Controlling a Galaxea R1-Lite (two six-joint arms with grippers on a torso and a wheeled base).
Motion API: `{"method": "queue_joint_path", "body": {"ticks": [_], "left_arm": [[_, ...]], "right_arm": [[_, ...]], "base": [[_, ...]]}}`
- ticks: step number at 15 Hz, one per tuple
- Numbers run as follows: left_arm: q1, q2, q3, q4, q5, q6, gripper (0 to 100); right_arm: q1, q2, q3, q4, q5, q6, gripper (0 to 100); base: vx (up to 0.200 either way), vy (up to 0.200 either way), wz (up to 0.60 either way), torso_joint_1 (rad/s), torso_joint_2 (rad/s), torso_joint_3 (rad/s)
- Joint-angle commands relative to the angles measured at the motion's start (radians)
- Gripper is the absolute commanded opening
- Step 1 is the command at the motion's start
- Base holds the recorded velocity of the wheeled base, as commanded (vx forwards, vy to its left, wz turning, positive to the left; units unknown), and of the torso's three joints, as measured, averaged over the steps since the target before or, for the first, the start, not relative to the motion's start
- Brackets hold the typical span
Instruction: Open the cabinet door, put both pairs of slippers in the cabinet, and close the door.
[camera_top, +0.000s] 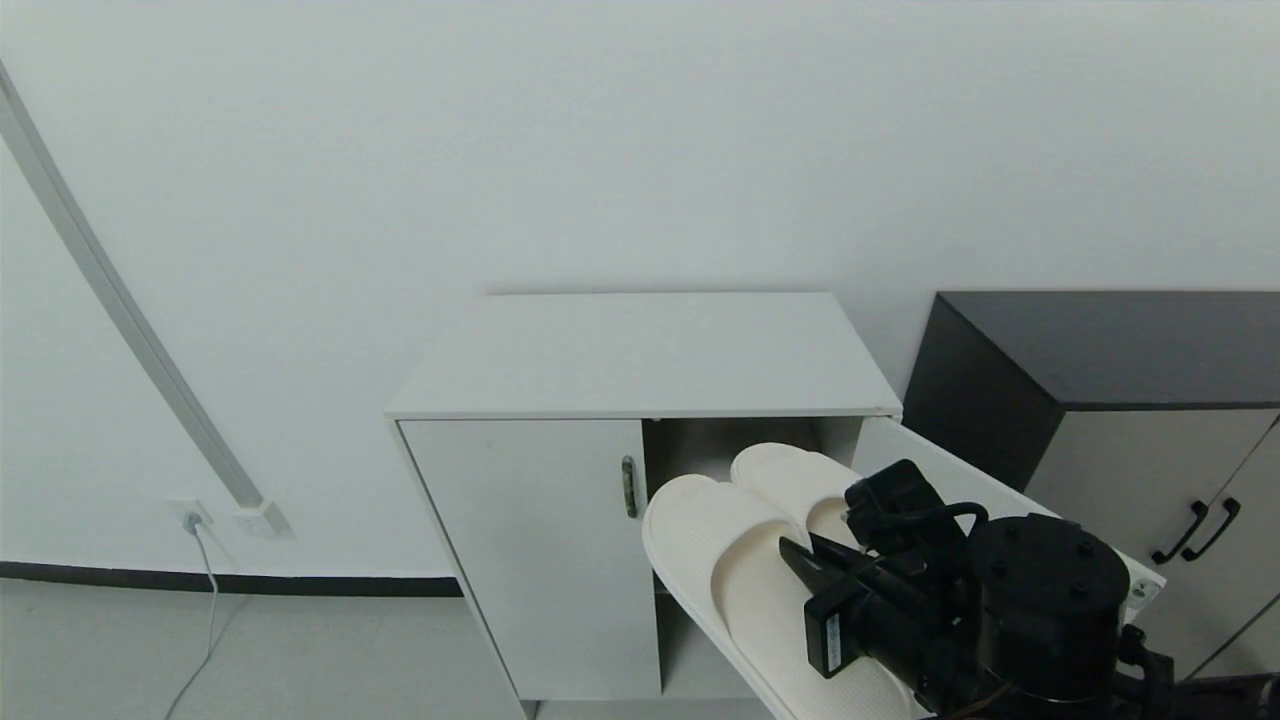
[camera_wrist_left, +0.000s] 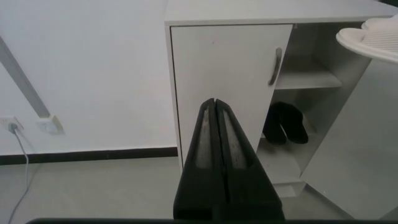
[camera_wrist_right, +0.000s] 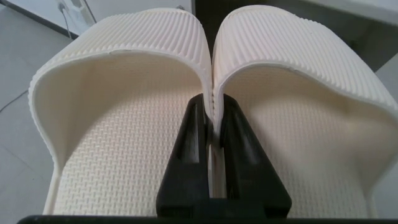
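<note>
A pair of white slippers (camera_top: 740, 530) hangs in the air in front of the white cabinet (camera_top: 640, 360), toes toward its opening. My right gripper (camera_top: 800, 560) is shut on the white slippers (camera_wrist_right: 124, 124), its fingers (camera_wrist_right: 186, 137) pinching their two inner edges together. The cabinet's right door (camera_top: 960, 480) stands open; the left door (camera_top: 540, 540) is shut. Inside, a pair of black slippers (camera_wrist_left: 285, 122) lies on the lower shelf (camera_wrist_left: 280, 158). My left gripper (camera_wrist_left: 215, 109) is shut and empty, facing the shut left door (camera_wrist_left: 224, 68).
A dark cabinet (camera_top: 1100, 390) with black handles stands right of the white one. A wall socket with a grey cable (camera_top: 195, 520) sits low on the wall at left. Bare floor (camera_top: 250, 660) lies before the cabinet.
</note>
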Motion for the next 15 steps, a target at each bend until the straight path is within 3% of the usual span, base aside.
{"method": "queue_joint_path", "body": {"ticks": [1, 15], "left_arm": [[0.000, 0.001, 0.000, 0.000, 0.000, 0.000, 0], [0.000, 0.001, 0.000, 0.000, 0.000, 0.000, 0]], "right_arm": [[0.000, 0.000, 0.002, -0.005, 0.000, 0.000, 0], [-0.001, 0.029, 0.005, -0.021, 0.000, 0.006, 0]], "base": [[0.000, 0.000, 0.00, -0.232, 0.55, 0.315], [0.000, 0.000, 0.00, -0.199, 0.52, 0.319]]}}
